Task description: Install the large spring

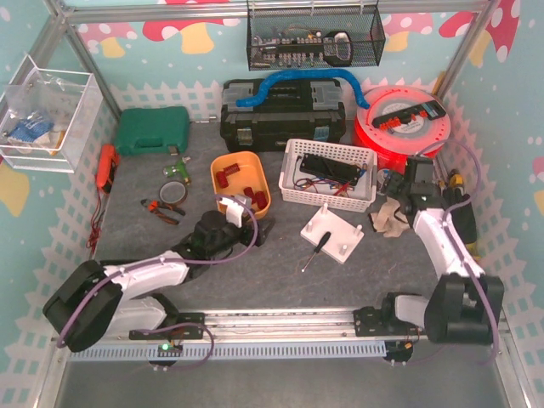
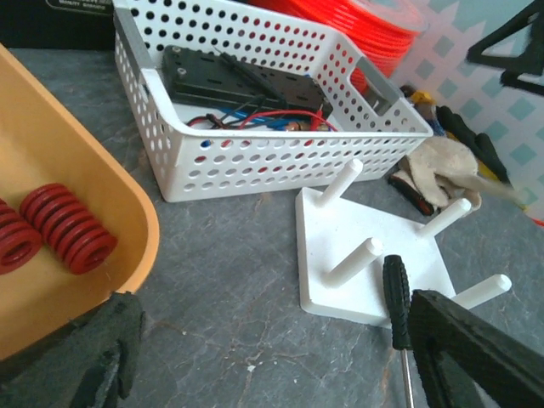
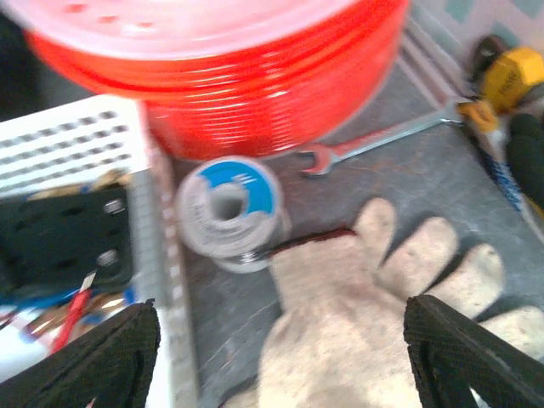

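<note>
On the left of the grey table, an orange oval plastic tray (image 1: 240, 181) holds several red coil springs (image 2: 68, 229). They lie on the tray floor, and I cannot tell which is the large one. The left gripper (image 2: 272, 323) hovers above the table, just in front of this tray, with its jaws spread wide and nothing held. Mostly bare tabletop shows between the two black fingers (image 2: 110, 357). The springs lie outside that gap, up and to the left of the left finger, and the tray's rim reaches that finger.

Further right, a white square plastic plate with four upright pegs (image 2: 365, 246) lies flat on the table, and none of its pegs carries a spring. A black-handled screwdriver (image 2: 395, 297) lies against the plate's near edge, just beside the right finger of the left gripper. Behind the plate stands a white perforated plastic basket (image 2: 255, 144) holding a black part and red and blue wires.

On the right, the right gripper (image 3: 280, 306) hangs over a pale fabric work glove (image 3: 357, 323), with its jaws released and apart and gripping nothing. Just beyond the glove are a small wire spool with a blue label (image 3: 229, 212), a silver open-ended spanner (image 3: 382, 140) and a big red cable reel (image 3: 255, 76). The springs are well apart from this gripper, across the basket.
</note>
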Controlling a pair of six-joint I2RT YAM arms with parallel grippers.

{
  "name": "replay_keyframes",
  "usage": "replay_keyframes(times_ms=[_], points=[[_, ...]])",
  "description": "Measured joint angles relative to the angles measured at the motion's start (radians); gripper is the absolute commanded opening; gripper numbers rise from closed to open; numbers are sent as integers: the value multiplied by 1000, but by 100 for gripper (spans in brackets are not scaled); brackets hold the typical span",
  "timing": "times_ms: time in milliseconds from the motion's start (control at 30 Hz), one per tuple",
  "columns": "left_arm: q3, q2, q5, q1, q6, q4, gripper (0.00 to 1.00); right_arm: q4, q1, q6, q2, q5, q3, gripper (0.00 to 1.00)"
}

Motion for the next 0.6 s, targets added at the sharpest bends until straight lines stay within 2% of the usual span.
replay_keyframes(times_ms=[167, 300, 600], points=[[36, 27, -71, -66, 5, -48, 69, 8, 56, -9, -182, -151, -71, 84], [77, 62, -132, -148, -3, -86, 62, 34, 107, -14, -282, -264, -138, 87], [202, 275, -305, -412, -51, -108, 44, 123, 237, -45, -340, -354, -250, 88]])
